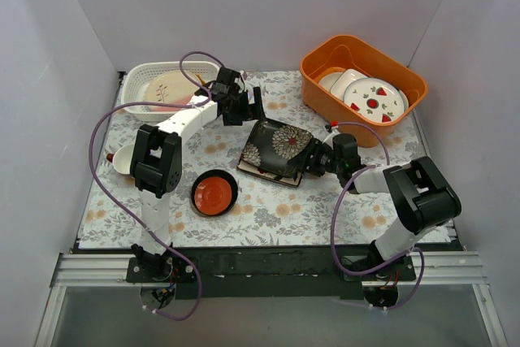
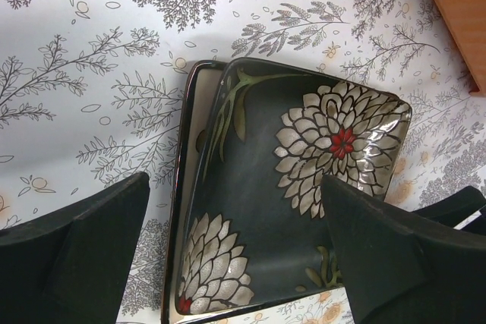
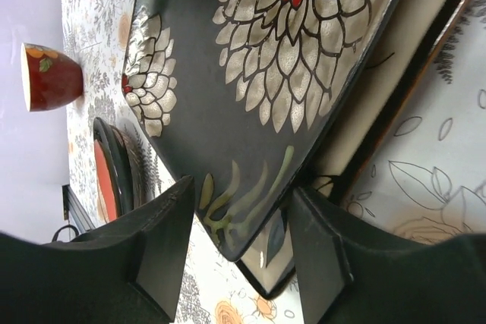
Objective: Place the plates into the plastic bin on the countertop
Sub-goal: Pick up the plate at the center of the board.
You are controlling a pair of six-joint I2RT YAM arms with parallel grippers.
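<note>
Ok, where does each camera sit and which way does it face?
Top external: above, behind the robot, looking down on the fern-printed countertop; left arm, right arm show.
Left wrist: over the dark floral square plate, looking down; open left gripper frames it.
Right wrist: low at that plate's rim, looking across it; right gripper straddles the rim.
All share that plate.

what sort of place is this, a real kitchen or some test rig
Probably a lab test booth, not a kitchen: plain white walls box in a small fern-printed countertop, and a metal rail carrying the robot bases runs along its near edge.
</note>
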